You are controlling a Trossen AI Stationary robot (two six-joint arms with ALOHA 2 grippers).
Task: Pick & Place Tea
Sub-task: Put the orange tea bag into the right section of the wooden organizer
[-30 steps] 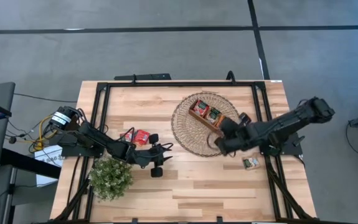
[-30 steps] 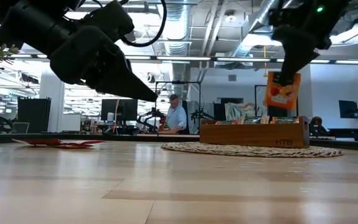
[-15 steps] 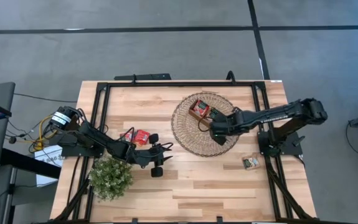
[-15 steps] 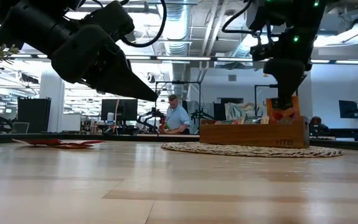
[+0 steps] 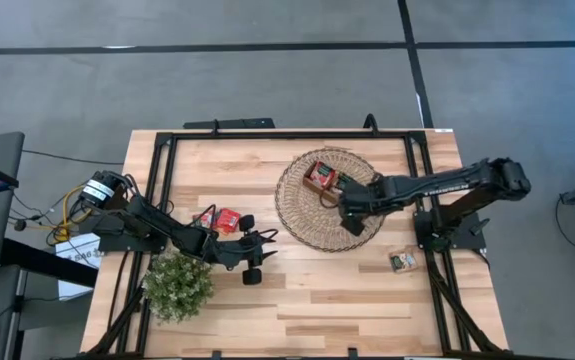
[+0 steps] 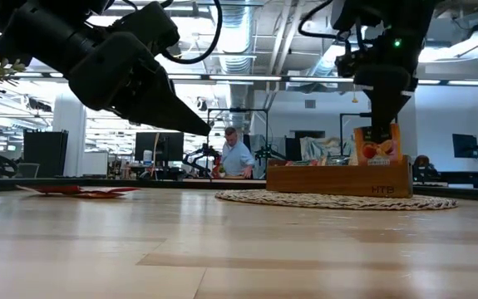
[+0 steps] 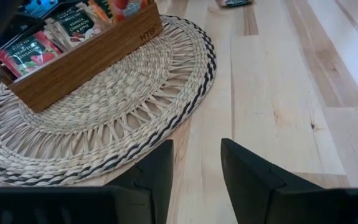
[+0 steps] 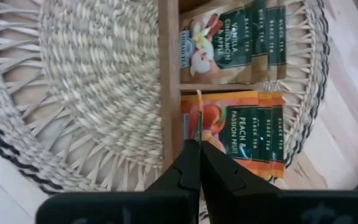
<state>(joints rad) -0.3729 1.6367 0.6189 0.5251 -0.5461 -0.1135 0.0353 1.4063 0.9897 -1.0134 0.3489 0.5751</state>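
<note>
A pale wooden table (image 5: 307,290) stands on a grey floor, with an office room and a person (image 6: 236,156) at a desk far behind it. Going from the left: the potted plant (image 5: 178,283) sits at the table's near left corner, and just beside it, toward the table's back edge, a few red tea sachets (image 5: 223,220) lie flat on the wood. My left gripper (image 5: 263,251) hangs over the bare boards next to them, its fingers (image 7: 152,176) parted and empty. Further right lies the round woven mat (image 5: 302,215), and on it the wooden tray (image 7: 85,59). My right gripper (image 8: 199,163) is down at the tray's end compartment (the one nearest my right arm's base), fingers pinched on the top edge of an orange sachet (image 8: 198,118) that stands on edge there beside other orange peach ones (image 8: 247,134). The next compartment holds green-and-white vanilla sachets (image 8: 222,43), and red ones (image 7: 28,55) fill the far end. One more sachet (image 5: 401,262) lies alone on the table near the right edge.
</note>
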